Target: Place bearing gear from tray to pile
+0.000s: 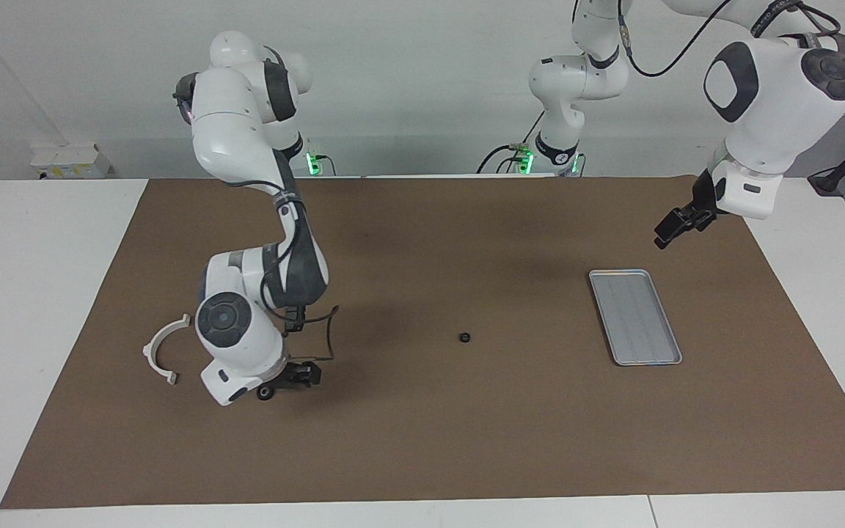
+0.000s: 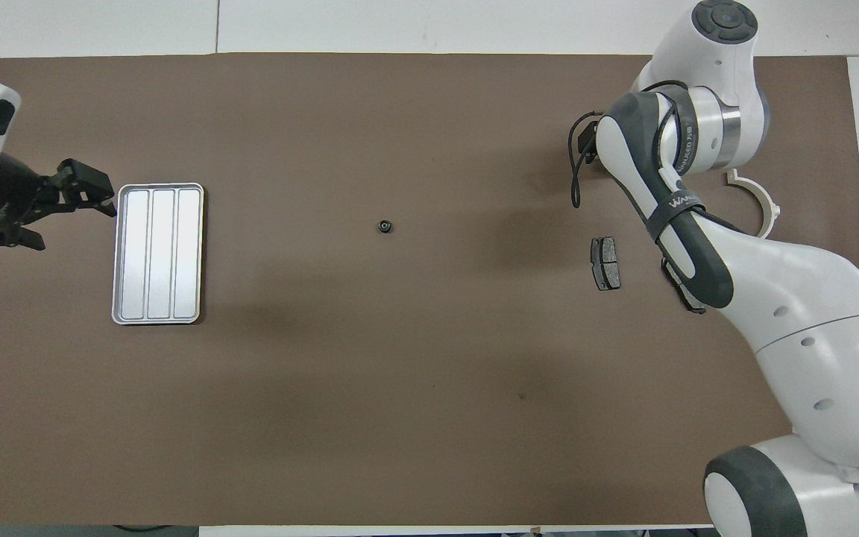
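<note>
The silver ridged tray (image 1: 635,315) lies toward the left arm's end of the mat with nothing in it; it also shows in the overhead view (image 2: 158,253). A small black bearing gear (image 1: 465,338) sits alone on the mat's middle, also seen from overhead (image 2: 384,225). The pile is at the right arm's end: a white half-ring bracket (image 1: 162,352) and a dark brake pad (image 2: 605,262). My right gripper (image 1: 304,374) is low over the mat beside the bracket. A small dark round piece (image 1: 265,392) shows under it. My left gripper (image 1: 668,233) hangs in the air by the tray's end.
A brown mat (image 1: 422,455) covers the table. The right arm's forearm (image 2: 698,253) lies over the pile area and hides part of it. A second dark piece (image 2: 687,298) peeks out beneath that arm.
</note>
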`<state>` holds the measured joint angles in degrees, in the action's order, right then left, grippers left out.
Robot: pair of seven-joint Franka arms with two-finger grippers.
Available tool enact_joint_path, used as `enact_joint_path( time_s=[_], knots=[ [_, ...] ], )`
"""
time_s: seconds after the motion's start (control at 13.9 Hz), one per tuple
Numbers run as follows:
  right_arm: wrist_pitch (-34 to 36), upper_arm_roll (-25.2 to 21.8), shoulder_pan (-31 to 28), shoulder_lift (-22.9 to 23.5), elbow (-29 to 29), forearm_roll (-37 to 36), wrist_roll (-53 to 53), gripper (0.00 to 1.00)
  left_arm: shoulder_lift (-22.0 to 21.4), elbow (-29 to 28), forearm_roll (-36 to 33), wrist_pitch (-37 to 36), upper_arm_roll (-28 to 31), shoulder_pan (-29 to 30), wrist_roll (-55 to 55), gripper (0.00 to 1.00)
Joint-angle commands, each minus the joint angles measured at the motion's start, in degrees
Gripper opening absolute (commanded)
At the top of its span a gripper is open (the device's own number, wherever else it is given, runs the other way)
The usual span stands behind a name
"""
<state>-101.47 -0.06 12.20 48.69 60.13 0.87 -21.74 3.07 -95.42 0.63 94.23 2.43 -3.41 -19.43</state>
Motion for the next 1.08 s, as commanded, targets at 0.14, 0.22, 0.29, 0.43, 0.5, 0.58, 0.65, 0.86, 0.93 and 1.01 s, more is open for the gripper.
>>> enact_joint_path(
  time_s=[0.14, 0.22, 0.29, 0.43, 0.5, 0.58, 0.65, 0.86, 0.93, 1.01],
  knots=[
    [0.75, -1.7, 12.47, -0.88, -0.9, 4.66, -27.07, 1.0, -3.68, -1.7, -0.19, -3.35, -0.5, 0.59, 5.79, 1.0],
    [-0.3, -1.69, 14.67, -0.71, -0.9, 4.84, -32.09, 1.0, -4.04, -1.88, -0.19, -3.36, -0.5, 1.11, 6.33, 1.0],
    [-1.96, -1.61, 16.61, -0.62, -0.9, 4.84, -35.8, 1.0, -4.39, -2.4, -0.19, -3.09, -0.5, 1.12, 6.34, 1.0],
    [-4.52, -1.52, 19.34, -0.09, -0.9, 4.84, -40.21, 1.0, -4.66, -3.46, -0.19, -2.91, -0.5, 1.12, 6.34, 1.0],
    [-5.31, -1.61, 20.48, 0.09, -0.9, 4.67, -41.62, 1.0, -4.74, -3.37, -0.19, -3.18, -0.5, 1.12, 6.34, 1.0],
    [-5.76, -1.69, 21.97, 0.35, -0.9, 4.67, -42.42, 1.0, -4.66, -3.37, -0.19, -2.66, -0.5, 1.12, 6.34, 1.0],
    [-6.54, -1.96, 23.47, 1.13, -0.9, 4.41, -43.21, 1.0, -4.66, -3.37, -0.11, -2.65, -0.5, 1.12, 6.34, 1.0],
    [-9.45, -2.66, 25.24, 2.37, -0.9, 4.05, -44.27, 1.0, -4.66, -3.46, -0.02, -2.56, -0.5, 1.03, 6.25, 1.0],
    [-9.97, -2.75, 25.24, 2.46, -0.9, 3.88, -43.83, 1.0, -4.66, -3.46, -0.02, -2.48, -0.84, 0.77, 6.16, 1.0],
    [-10.15, -2.84, 25.24, 2.98, -0.9, 2.83, -43.66, 1.0, -4.66, -3.37, -0.02, -2.48, -0.94, 0.59, 6.07, 1.0]
  ],
)
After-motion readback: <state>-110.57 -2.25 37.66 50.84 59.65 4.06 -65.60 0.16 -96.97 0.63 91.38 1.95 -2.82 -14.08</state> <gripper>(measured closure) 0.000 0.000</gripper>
